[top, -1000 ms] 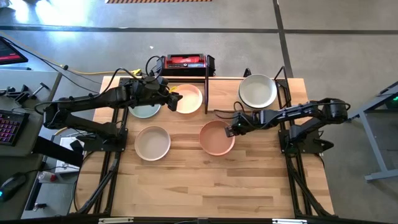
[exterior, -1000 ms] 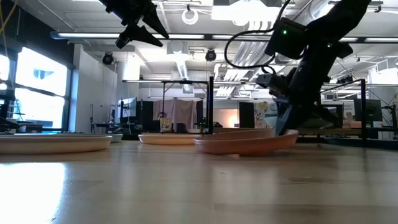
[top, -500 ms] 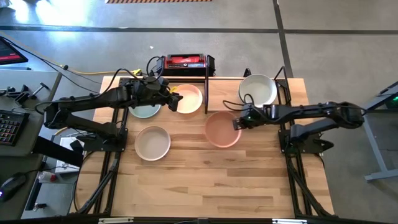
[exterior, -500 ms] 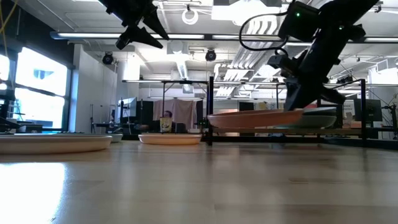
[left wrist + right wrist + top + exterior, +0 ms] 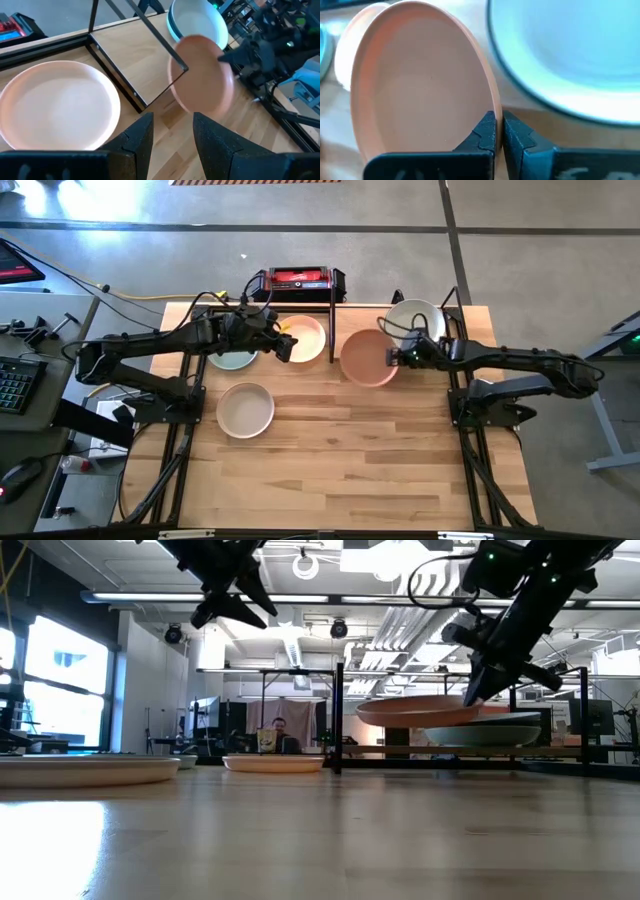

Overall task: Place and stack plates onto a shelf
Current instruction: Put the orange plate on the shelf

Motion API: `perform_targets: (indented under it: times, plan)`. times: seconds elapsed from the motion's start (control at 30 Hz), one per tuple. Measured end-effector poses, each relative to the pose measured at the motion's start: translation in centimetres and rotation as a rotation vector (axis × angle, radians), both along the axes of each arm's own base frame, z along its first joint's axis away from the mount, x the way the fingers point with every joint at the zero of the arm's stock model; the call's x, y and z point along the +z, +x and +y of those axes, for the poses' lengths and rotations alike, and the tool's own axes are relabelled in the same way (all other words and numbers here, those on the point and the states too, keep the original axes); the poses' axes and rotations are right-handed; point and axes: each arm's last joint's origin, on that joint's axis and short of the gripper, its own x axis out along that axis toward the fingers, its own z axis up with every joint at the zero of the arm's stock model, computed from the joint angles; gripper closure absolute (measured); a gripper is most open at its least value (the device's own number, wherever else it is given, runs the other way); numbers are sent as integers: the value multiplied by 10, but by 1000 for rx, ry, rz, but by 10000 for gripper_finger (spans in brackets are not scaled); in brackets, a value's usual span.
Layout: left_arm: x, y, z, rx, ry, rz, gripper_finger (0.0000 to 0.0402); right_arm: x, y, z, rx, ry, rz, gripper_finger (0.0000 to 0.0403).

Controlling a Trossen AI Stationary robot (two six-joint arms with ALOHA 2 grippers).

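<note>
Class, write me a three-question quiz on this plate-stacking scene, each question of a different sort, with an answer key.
1. True or false: the right hand holds the terracotta plate clear of the table.
2. Which plate lies nearest the table's front edge? A) beige plate B) white plate C) green plate
3. Fill in: the left hand hovers, open, over the ____ plate.

Key: 1 true; 2 A; 3 cream.
</note>
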Motion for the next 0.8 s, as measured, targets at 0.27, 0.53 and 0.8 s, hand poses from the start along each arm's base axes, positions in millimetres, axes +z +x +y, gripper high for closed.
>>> perform_targets:
  times: [0.27,0.53,0.8]
  plan:
    - [0,0,-1,-14,-6,-3,275,7,-2,-22,-107,-85,-68,403]
    - [0,0,-1,-14,-6,-3,275,16,-2,-46,-188,-217,-146,403]
    - [0,0,-1,-14,-6,-3,275,4,13,-59,-174,-203,-171,403]
